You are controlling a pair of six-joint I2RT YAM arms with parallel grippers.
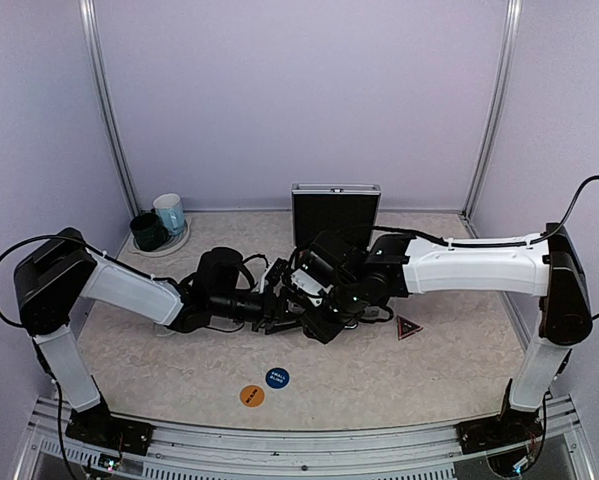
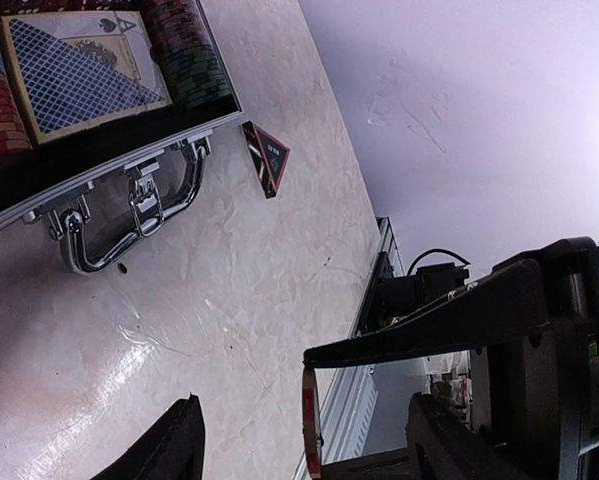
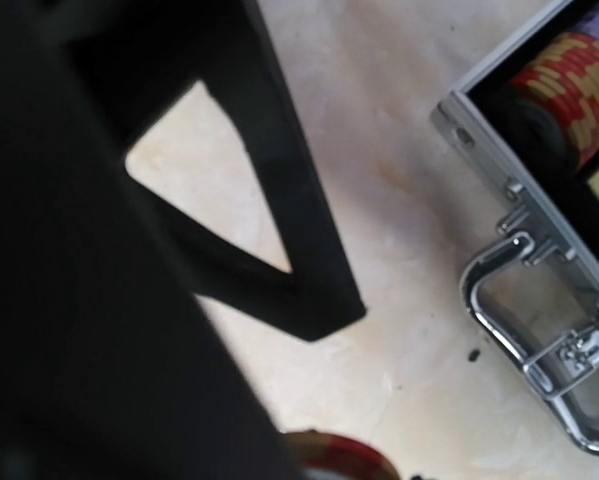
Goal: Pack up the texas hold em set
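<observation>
The silver case stands open, its lid (image 1: 335, 214) upright behind both arms. In the left wrist view its tray rim (image 2: 109, 178) frames a blue-backed card deck (image 2: 79, 75) and chip stacks (image 2: 184, 60); the handle (image 2: 129, 225) lies flat on the table. My right gripper (image 1: 316, 318) is shut on a red-and-white poker chip (image 2: 311, 420), held edge-on above the table in front of the case. My left gripper (image 2: 305, 402) is open, its fingers either side of that chip without touching it. The dark triangular marker (image 1: 409, 327), blue button (image 1: 277, 378) and orange button (image 1: 252, 396) lie on the table.
A dark green mug (image 1: 147, 232) and a light blue mug (image 1: 169, 212) stand on a coaster at the back left. Metal frame posts rise in the back corners. The table's front rail (image 1: 299, 445) runs between the arm bases.
</observation>
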